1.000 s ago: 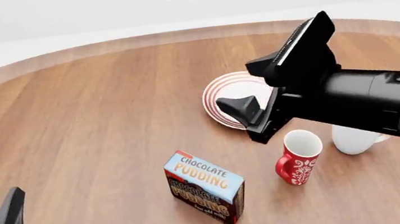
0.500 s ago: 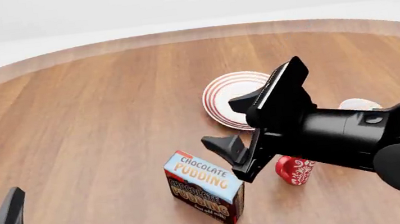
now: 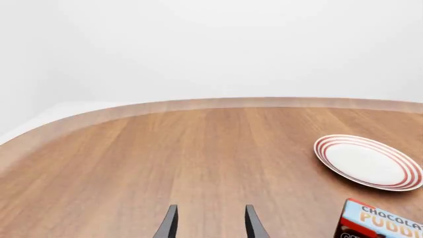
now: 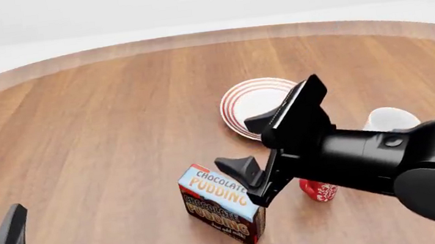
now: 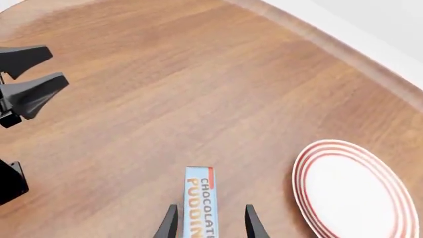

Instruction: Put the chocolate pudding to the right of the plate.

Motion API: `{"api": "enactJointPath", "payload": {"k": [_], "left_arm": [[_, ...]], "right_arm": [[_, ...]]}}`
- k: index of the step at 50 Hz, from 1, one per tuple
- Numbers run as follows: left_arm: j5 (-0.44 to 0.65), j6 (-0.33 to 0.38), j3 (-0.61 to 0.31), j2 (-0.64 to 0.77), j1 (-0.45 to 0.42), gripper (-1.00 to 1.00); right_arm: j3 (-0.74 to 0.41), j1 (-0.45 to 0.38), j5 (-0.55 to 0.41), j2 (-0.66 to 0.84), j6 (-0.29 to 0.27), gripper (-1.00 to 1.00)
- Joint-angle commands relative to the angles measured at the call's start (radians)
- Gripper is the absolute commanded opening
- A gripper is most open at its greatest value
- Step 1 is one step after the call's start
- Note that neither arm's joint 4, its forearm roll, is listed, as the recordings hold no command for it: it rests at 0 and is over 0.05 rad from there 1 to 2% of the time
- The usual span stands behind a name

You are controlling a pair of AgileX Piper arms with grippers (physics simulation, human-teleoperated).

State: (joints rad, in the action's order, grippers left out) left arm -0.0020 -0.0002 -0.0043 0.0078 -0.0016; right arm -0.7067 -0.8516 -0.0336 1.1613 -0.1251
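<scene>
The chocolate pudding (image 4: 220, 203) box stands on its edge near the table's front middle, light-blue top up; it also shows as the pudding (image 5: 201, 201) and the pudding (image 3: 382, 223). The plate (image 4: 252, 105), white with red rings, lies behind it and slightly right, seen too as the plate (image 5: 357, 193) and the plate (image 3: 367, 161). My right gripper (image 4: 235, 143) hangs open just above the box; in its wrist view the right gripper (image 5: 211, 209) has a finger on either side of the box top, not touching. My left gripper (image 4: 5, 241) rests open at the front left, shown also as the left gripper (image 3: 210, 225).
A red patterned mug (image 4: 317, 191) stands right of the box, mostly hidden by my right arm. A white mug (image 4: 389, 119) sits further right and behind. The left gripper (image 5: 29, 73) shows in the right wrist view, far from the box.
My right arm has swung down and left from over the plate to above the pudding box, now covering most of the red mug. The left arm has not moved.
</scene>
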Motion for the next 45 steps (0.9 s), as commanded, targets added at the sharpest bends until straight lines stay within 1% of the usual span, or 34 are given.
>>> {"api": "enactJointPath", "payload": {"k": [1, 5, 10, 14, 29, 33, 45], "left_arm": [[0.0, 0.0, 0.0, 0.0, 0.0, 1.0], [0.0, 0.0, 0.0, 0.0, 0.0, 1.0], [0.0, -0.001, 0.0, 0.0, 0.0, 1.0], [0.0, 0.001, 0.0, 0.0, -0.001, 1.0], [0.0, 0.0, 0.0, 0.001, -0.001, 1.0], [0.0, 0.001, 0.0, 0.0, -0.001, 1.0], [0.0, 0.001, 0.0, 0.0, -0.001, 1.0]], "right_arm": [[0.021, 0.004, 0.021, 0.004, 0.022, 1.0], [0.022, -0.001, 0.019, 0.0, 0.034, 1.0], [0.028, -0.004, 0.032, 0.011, 0.037, 1.0], [0.034, -0.011, 0.049, 0.023, 0.05, 1.0], [0.038, -0.015, 0.084, 0.065, 0.063, 1.0], [0.048, -0.01, 0.082, 0.053, 0.062, 1.0], [0.06, -0.008, 0.126, 0.102, 0.07, 1.0]]}}
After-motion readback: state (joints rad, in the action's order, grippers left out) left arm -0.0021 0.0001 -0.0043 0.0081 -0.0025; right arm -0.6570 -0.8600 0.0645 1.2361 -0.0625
